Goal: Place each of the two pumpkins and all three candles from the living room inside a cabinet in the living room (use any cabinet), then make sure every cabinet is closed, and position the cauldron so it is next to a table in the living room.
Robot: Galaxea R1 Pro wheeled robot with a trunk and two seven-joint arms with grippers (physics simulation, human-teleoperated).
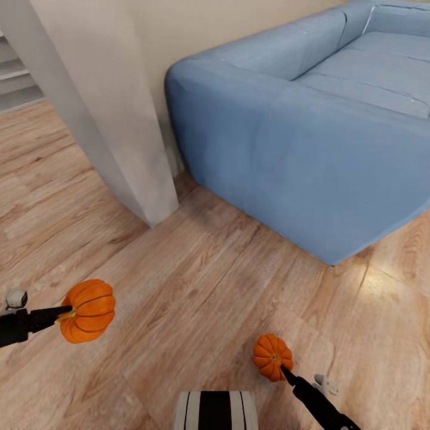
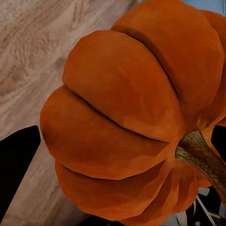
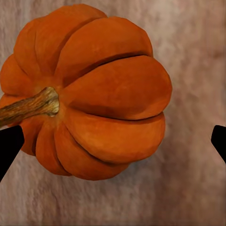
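One orange ribbed pumpkin is carried above the wooden floor, and another rests on it. My left gripper (image 1: 67, 312), low at the left of the head view, is shut on the bigger-looking pumpkin (image 1: 88, 310). The left wrist view shows this pumpkin (image 2: 127, 113) close up, with a dark finger (image 2: 16, 160) beside it. My right gripper (image 1: 285, 371) is open over the other pumpkin (image 1: 273, 356) at the lower right. In the right wrist view that pumpkin (image 3: 89, 92) has its stem pointing toward one finger (image 3: 8, 141). The candles, the cabinet, the cauldron and the table are out of view.
A blue sofa (image 1: 310, 119) fills the upper right, its near corner reaching toward me. A pale wall pillar (image 1: 113, 119) stands at the upper left, with stairs (image 1: 15, 77) behind it. Open wooden floor (image 1: 197, 280) lies ahead. My trunk (image 1: 215, 411) shows at the bottom edge.
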